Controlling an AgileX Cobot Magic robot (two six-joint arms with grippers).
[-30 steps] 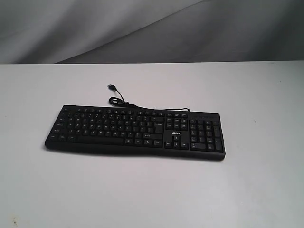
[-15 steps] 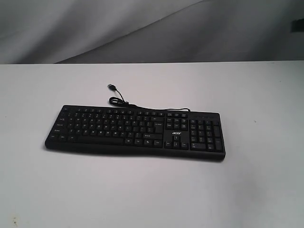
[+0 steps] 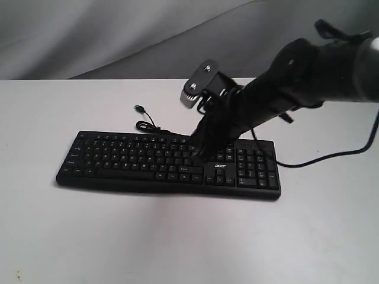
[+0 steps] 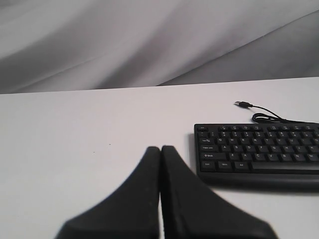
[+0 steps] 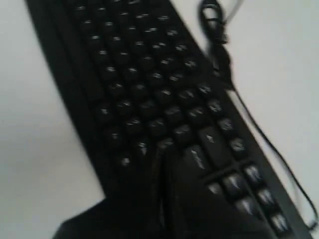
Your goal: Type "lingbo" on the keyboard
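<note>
The black keyboard [image 3: 133, 161] lies flat on the white table, its acer logo toward the right end. My right gripper [image 3: 198, 155] reaches in from the right and points down over the right end of the letter block. In the right wrist view the gripper [image 5: 162, 148] is shut, with its tip just over blurred keys of the keyboard [image 5: 134, 84]; whether it touches a key cannot be told. My left gripper [image 4: 160, 148] is shut on nothing and hovers over bare table beside the keyboard's [image 4: 259, 149] left end. It is out of the exterior view.
The thin USB cable [image 3: 145, 122] coils on the table behind the keyboard, its plug lying free. The right arm's own cable [image 3: 331, 157] trails over the table at the right. A grey cloth backdrop [image 3: 118, 35] hangs behind the table's far edge.
The right arm has swung in from the right and now stands over the keyboard's right part. Before, no arm was in the exterior view. The keyboard has not moved.
</note>
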